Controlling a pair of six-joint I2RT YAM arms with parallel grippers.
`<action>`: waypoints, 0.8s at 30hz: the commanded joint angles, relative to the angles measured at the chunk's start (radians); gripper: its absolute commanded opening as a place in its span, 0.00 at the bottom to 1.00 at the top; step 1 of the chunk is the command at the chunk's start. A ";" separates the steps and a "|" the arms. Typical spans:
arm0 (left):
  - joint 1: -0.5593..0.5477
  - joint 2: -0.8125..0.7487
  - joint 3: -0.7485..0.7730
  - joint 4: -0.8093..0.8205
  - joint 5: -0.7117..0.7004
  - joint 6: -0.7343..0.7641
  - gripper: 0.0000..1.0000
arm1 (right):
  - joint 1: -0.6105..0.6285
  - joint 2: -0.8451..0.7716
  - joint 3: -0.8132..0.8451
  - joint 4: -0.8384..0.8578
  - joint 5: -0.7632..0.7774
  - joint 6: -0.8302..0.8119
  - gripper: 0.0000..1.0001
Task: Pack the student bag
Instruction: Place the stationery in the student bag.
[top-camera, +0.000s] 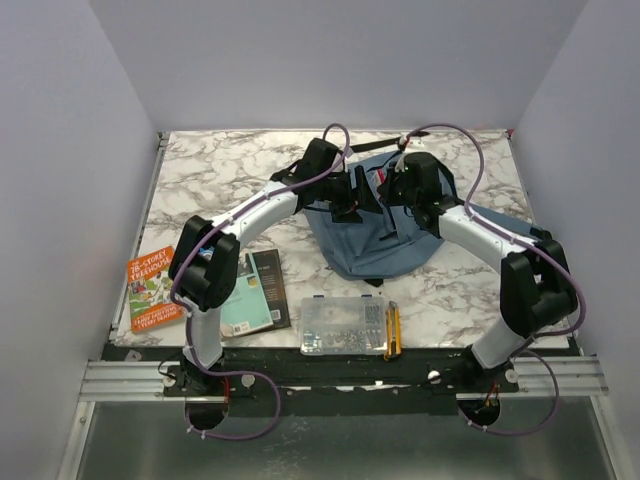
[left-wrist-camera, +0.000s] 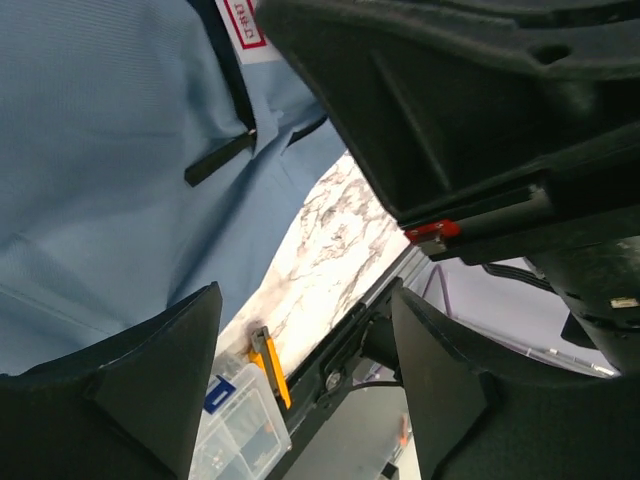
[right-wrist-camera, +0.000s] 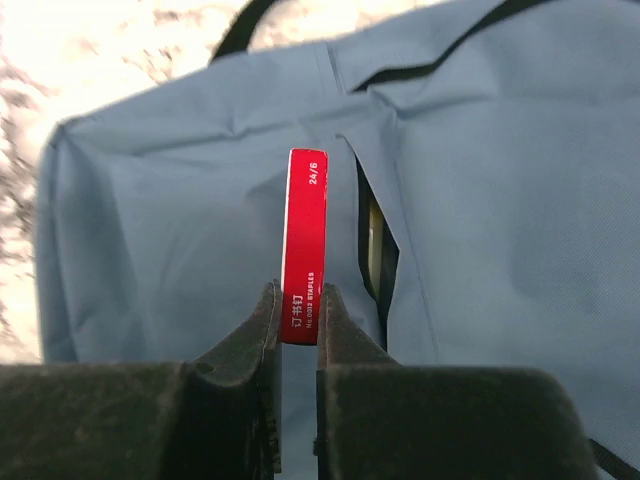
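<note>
The student bag (top-camera: 372, 250), a big blue-grey backpack, lies mid-table with both grippers over its far end. In the right wrist view a thin red box of staples (right-wrist-camera: 304, 230) stands on edge, and my right gripper (right-wrist-camera: 298, 320) is shut on its lower end. Below it is the bag's fabric (right-wrist-camera: 180, 220), with a dark open pocket slit (right-wrist-camera: 374, 250) just to the right. My left gripper (left-wrist-camera: 305, 385) hangs over the bag (left-wrist-camera: 100, 150), jaws wide open and nothing between them. In the top view the left gripper (top-camera: 352, 208) is just left of the right gripper (top-camera: 392, 190).
A clear plastic parts box (top-camera: 342, 325) and a yellow utility knife (top-camera: 393, 330) lie by the near edge. To the left lie an orange book (top-camera: 152, 288) and a dark teal-covered book (top-camera: 255, 292). White walls enclose the marble table (top-camera: 220, 170) on three sides.
</note>
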 joint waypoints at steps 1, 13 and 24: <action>0.004 0.088 0.068 -0.085 0.004 0.033 0.68 | -0.005 0.074 0.048 -0.095 -0.013 -0.051 0.01; 0.010 0.158 0.014 -0.129 -0.039 0.050 0.65 | -0.020 0.178 0.091 -0.163 0.126 -0.045 0.00; 0.014 0.171 0.006 -0.129 -0.038 0.037 0.65 | -0.024 0.273 0.158 -0.152 0.139 -0.087 0.01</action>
